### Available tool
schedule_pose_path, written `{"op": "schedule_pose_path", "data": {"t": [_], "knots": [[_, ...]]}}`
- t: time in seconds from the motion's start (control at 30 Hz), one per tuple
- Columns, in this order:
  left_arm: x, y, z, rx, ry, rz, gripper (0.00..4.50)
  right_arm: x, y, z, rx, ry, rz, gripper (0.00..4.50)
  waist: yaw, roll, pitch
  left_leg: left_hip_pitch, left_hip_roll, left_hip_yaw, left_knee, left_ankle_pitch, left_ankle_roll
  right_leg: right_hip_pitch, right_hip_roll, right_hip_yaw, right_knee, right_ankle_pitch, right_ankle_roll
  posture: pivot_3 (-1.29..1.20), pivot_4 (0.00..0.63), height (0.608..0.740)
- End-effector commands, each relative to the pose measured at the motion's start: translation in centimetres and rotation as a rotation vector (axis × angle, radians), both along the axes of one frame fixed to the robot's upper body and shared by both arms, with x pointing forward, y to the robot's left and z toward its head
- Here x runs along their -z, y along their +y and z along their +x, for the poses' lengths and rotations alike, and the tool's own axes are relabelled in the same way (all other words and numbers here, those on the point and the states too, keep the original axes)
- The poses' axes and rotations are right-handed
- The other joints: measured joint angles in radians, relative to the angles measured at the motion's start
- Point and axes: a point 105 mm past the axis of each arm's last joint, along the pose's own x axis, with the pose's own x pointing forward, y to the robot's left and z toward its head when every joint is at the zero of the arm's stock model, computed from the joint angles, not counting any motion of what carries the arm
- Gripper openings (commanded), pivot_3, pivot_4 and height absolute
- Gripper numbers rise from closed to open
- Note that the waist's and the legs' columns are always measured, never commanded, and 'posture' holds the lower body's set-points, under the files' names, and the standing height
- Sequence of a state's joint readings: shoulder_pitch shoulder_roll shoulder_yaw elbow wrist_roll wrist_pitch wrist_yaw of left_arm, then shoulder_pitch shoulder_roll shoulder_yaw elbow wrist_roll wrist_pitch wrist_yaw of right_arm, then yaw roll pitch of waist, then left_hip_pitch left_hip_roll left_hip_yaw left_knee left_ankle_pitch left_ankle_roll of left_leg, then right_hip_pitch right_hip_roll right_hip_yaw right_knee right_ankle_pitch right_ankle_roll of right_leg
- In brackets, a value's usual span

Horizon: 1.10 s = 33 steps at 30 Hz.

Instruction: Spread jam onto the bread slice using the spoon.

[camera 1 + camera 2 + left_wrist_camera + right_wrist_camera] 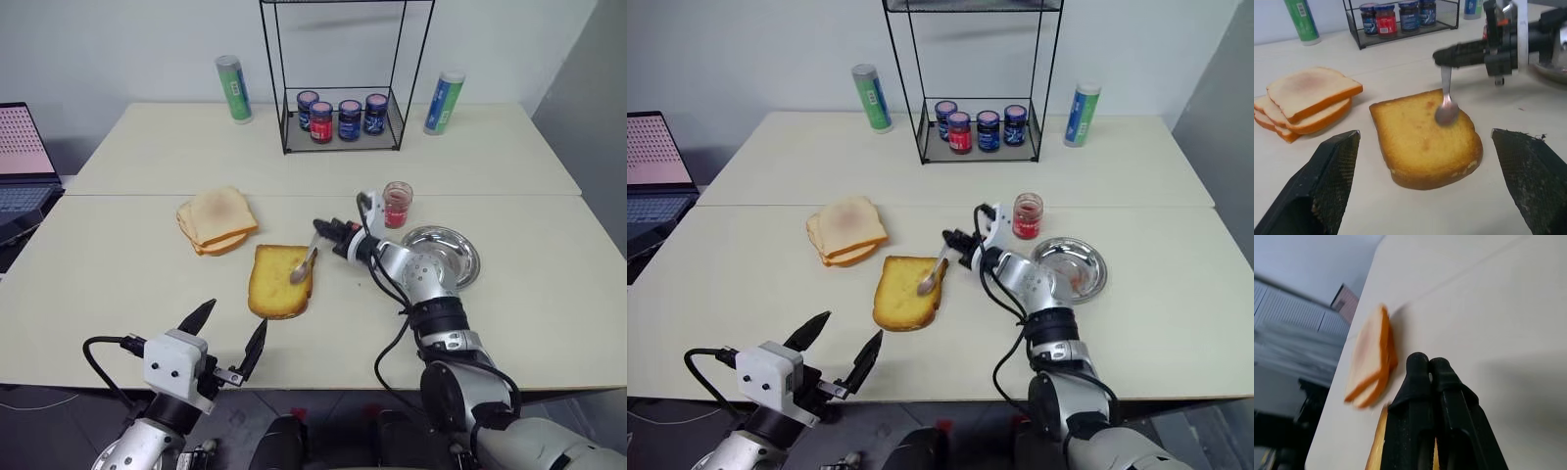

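Note:
A thick golden bread slice lies flat on the table in front of me. My right gripper is shut on the handle of the small silver spoon, whose bowl rests on the slice's far right part. In the left wrist view the spoon touches the bread slice under the right gripper. The jam sits in a small clear jar just right of the right wrist. My left gripper hangs open near the table's front edge, short of the bread.
A stack of paler slices lies left of the bread. A metal bowl sits by the right forearm. A wire rack with several lidded jars stands at the back, flanked by two tubes. A laptop sits far left.

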<state>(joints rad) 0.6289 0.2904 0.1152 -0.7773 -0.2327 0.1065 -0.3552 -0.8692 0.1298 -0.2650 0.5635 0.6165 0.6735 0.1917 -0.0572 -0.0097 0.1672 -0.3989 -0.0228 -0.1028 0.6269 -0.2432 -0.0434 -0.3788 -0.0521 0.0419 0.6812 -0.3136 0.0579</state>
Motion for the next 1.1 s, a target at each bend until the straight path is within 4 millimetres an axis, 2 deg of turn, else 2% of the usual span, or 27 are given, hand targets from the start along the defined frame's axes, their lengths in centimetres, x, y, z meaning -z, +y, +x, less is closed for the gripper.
{"op": "schedule_pose_path", "data": {"t": [0.03, 0.13, 0.27, 0.33, 0.6, 0.77, 0.9, 1.0, 1.1], "knots": [[-1.1, -0.4, 0.1, 0.004, -0.043, 0.007, 4.5, -1.6, 1.2, 0.5, 0.029, -0.034, 0.047, 0.03, 0.0, 0.0, 0.0, 0.0, 0.0, 0.0, 0.0, 0.0, 0.0, 0.0, 0.0, 0.0, 0.0, 0.0, 0.0, 0.0, 0.15, 0.74], [-1.2, -0.3, 0.2, 0.002, -0.046, 0.008, 4.5, -1.7, 2.3, -0.1, -0.014, -0.029, 0.061, 0.03, 0.0, 0.0, 0.0, 0.0, 0.0, 0.0, 0.0, 0.0, 0.0, 0.0, 0.0, 0.0, 0.0, 0.0, 0.0, 0.0, 0.15, 0.74], [-1.3, -0.4, 0.1, 0.001, -0.044, 0.008, 4.5, -1.5, 4.2, -2.3, -0.156, -0.028, 0.066, 0.03, 0.0, 0.0, 0.0, -0.001, 0.001, 0.0, 0.0, 0.0, 0.0, -0.001, 0.0, 0.0, 0.0, 0.0, 0.0, 0.0, 0.15, 0.74], [-1.2, -0.4, 0.1, 0.002, -0.043, 0.009, 4.5, -0.7, 5.1, -3.7, -0.224, -0.027, 0.035, 0.03, 0.0, 0.0, 0.0, 0.0, 0.001, -0.001, 0.0, 0.0, 0.0, -0.001, 0.0, 0.0, 0.0, 0.0, 0.0, 0.0, 0.15, 0.74], [-0.9, -0.1, 0.0, 0.001, -0.039, 0.011, 4.5, -0.3, 6.7, -6.2, -0.349, -0.024, 0.019, 0.03, 0.0, 0.0, 0.0, 0.0, 0.0, -0.003, 0.0, 0.0, 0.0, 0.0, -0.001, 0.0, 0.0, 0.0, 0.0, 0.0, 0.15, 0.74], [-0.8, -0.1, -0.1, -0.001, -0.039, 0.011, 4.5, -0.7, 6.3, -4.2, -0.243, -0.039, 0.023, 0.03, 0.0, 0.0, 0.0, 0.0, 0.0, -0.003, 0.0, 0.0, 0.0, 0.0, 0.0, 0.0, 0.0, 0.0, 0.0, 0.0, 0.15, 0.74], [-0.8, -0.1, -0.1, -0.001, -0.039, 0.008, 4.5, -1.1, 7.0, -3.2, -0.196, -0.103, -0.019, 0.03, 0.0, 0.0, 0.0, 0.0, 0.0, -0.002, 0.0, 0.0, 0.0, 0.0, 0.0, 0.0, 0.0, 0.0, 0.0, 0.0, 0.15, 0.74], [-0.8, -0.2, -0.1, 0.001, -0.039, 0.007, 4.5, -1.9, 6.8, -1.9, -0.108, -0.138, -0.024, 0.03, 0.0, 0.0, 0.0, 0.0, 0.0, -0.001, 0.0, 0.0, 0.0, 0.0, 0.0, 0.0, 0.0, 0.0, 0.0, 0.0, 0.15, 0.74], [-0.8, -0.1, -0.1, -0.002, -0.04, 0.008, 4.5, -3.2, 5.8, -0.4, -0.009, -0.139, 0.033, 0.03, 0.001, 0.0, 0.0, 0.0, 0.0, -0.001, 0.0, 0.0, 0.0, 0.0, 0.0, 0.0, 0.0, 0.0, 0.0, 0.0, 0.15, 0.74]]}}
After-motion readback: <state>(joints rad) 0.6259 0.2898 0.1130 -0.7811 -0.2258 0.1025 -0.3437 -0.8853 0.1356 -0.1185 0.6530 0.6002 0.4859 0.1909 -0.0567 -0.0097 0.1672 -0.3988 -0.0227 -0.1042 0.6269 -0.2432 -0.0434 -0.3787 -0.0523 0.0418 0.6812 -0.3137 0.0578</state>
